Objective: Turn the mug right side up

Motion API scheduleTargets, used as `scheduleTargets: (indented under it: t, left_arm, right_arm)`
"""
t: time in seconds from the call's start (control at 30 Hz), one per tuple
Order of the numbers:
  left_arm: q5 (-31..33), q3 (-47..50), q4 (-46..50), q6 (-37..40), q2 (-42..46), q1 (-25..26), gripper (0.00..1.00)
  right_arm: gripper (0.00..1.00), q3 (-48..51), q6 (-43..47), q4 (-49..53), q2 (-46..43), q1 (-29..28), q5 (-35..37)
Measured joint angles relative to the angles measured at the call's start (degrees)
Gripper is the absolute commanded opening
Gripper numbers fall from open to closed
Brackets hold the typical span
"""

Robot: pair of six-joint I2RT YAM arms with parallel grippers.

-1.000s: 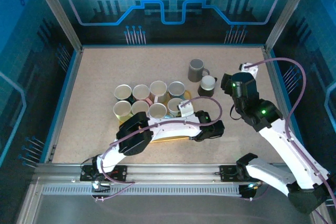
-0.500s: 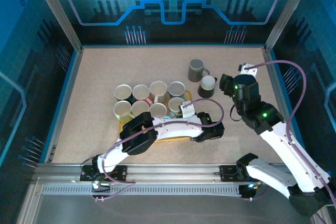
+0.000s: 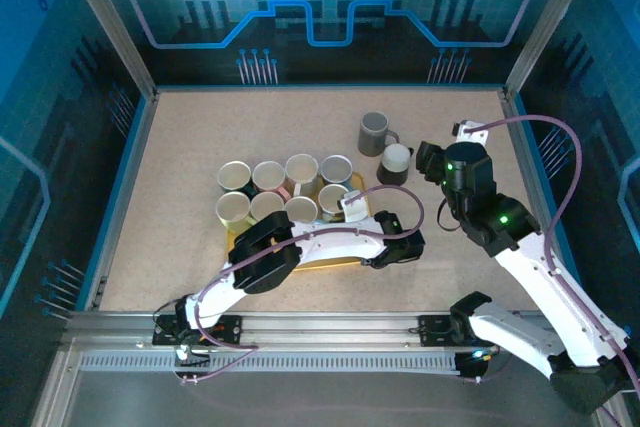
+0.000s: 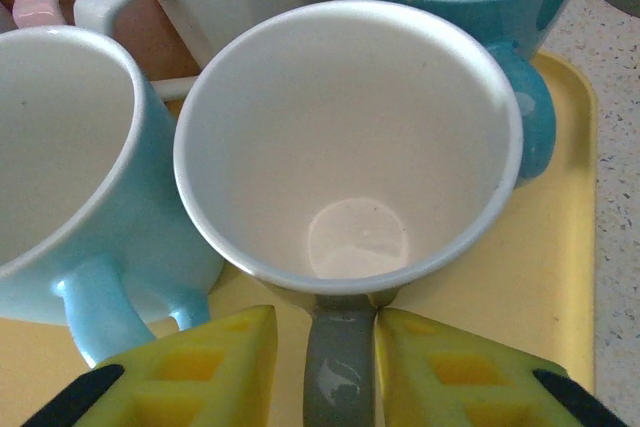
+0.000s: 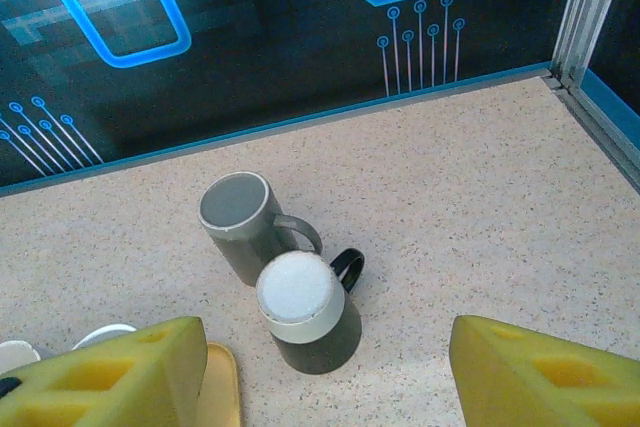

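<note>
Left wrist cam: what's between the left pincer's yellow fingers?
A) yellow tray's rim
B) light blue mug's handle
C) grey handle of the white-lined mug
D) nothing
C: the grey handle of the upright grey mug with a white inside runs down between the fingers of the left pincer, above the yellow plastic tray.

White arm links (image 3: 330,240), black joints (image 3: 262,257), green status lights (image 3: 503,217), purple cables (image 3: 545,114), yellow tool fingers (image 5: 120,372).
</note>
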State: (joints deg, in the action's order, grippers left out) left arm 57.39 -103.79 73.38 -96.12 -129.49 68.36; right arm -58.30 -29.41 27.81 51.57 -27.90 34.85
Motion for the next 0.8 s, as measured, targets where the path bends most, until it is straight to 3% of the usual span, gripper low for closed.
scheduleTargets:
  t: [0.37, 0.67, 0.7, 0.77, 0.8]
  left_arm:
    - [2.3, 0.0, -1.4, 5.2, 1.4, 0.8, 0.36]
    - [3.2, 2.6, -8.7, 20.0, 14.6, 1.7, 0.36]
    - [2.8, 4.5, -11.3, 23.7, 17.4, 1.7, 0.39]
    - [1.3, 8.5, -17.0, 32.2, 23.0, 1.7, 0.57]
    - [0.2, 10.6, -19.8, 36.7, 26.1, 1.5, 0.60]
  right_arm:
    - [0.68, 0.0, 0.7, 0.0, -0.2, 0.2, -1.0]
    - [0.70, -2.5, 4.4, 0.0, 1.5, 0.2, -5.2]
    - [0.71, -3.1, 5.3, 0.0, 2.2, 0.2, -5.6]
    - [0.71, -4.1, 7.0, 0.0, 3.7, 0.2, -6.8]
    - [0.71, -4.6, 7.9, 0.0, 4.5, 0.2, -7.5]
